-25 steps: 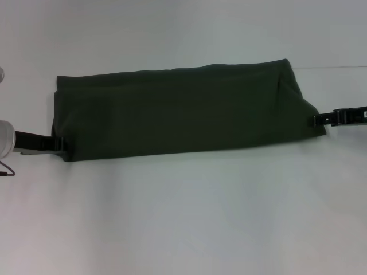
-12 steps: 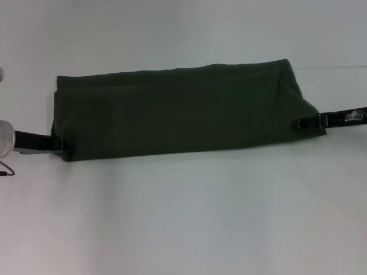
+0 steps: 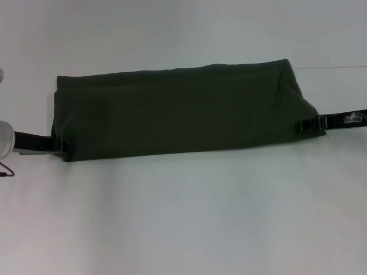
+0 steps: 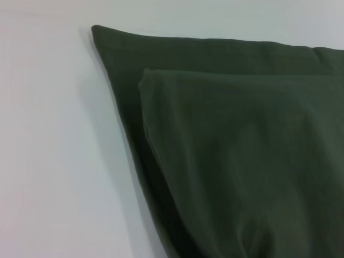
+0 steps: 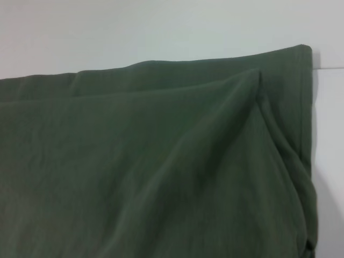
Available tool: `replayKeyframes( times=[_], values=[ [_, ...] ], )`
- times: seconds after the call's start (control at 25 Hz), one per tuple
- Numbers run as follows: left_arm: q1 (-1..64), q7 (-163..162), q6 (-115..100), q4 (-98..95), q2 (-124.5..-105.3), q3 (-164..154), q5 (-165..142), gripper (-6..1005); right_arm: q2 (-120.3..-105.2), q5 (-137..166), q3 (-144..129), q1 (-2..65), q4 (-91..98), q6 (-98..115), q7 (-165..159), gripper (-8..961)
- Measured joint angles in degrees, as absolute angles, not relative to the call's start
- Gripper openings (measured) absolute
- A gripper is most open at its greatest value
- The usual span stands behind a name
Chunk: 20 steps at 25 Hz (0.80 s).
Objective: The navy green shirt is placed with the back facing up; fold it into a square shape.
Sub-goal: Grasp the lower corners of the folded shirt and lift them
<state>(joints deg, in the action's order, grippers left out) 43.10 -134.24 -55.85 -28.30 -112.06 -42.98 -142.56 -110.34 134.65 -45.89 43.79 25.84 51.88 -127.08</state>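
The navy green shirt (image 3: 183, 112) lies folded into a long horizontal band across the white table. My left gripper (image 3: 57, 144) is at the band's lower left corner, touching the cloth edge. My right gripper (image 3: 303, 124) reaches in from the right and overlaps the lower right corner. The left wrist view shows the shirt (image 4: 242, 161) with one folded layer over another. In the right wrist view the shirt (image 5: 161, 172) has a raised crease running toward its far corner.
The white table (image 3: 183, 217) spreads bare in front of and behind the shirt. A thin line or seam (image 3: 332, 67) runs along the table at the far right.
My right gripper has slid left, from just off the shirt's right edge to over its lower right corner. The left gripper and the shirt have stayed put.
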Motion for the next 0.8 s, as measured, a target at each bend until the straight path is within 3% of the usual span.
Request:
replayKeyframes(
  times=[0.08, 0.16, 0.6, 0.8],
  values=[
    [43.02, -134.21, -55.88, -28.30, -112.06, -42.98, -142.56, 14, -110.43, 134.65, -45.89, 43.74, 25.83, 51.37, -126.98, 690],
    [42.98, -134.17, -55.89, -28.30, -112.07, -42.98, -142.56, 14, -110.48, 134.64, -45.88, 43.73, 25.61, 51.12, -126.73, 536],
    [42.89, -134.12, -55.97, -28.30, -112.22, -42.98, -142.56, 13, -110.48, 134.52, -45.56, 43.60, 25.05, 51.10, -125.64, 503],
    [42.89, -134.11, -55.80, -28.30, -112.23, -42.98, -142.56, 14, -110.47, 134.52, -45.57, 43.59, 25.05, 51.17, -125.00, 420]
  ],
)
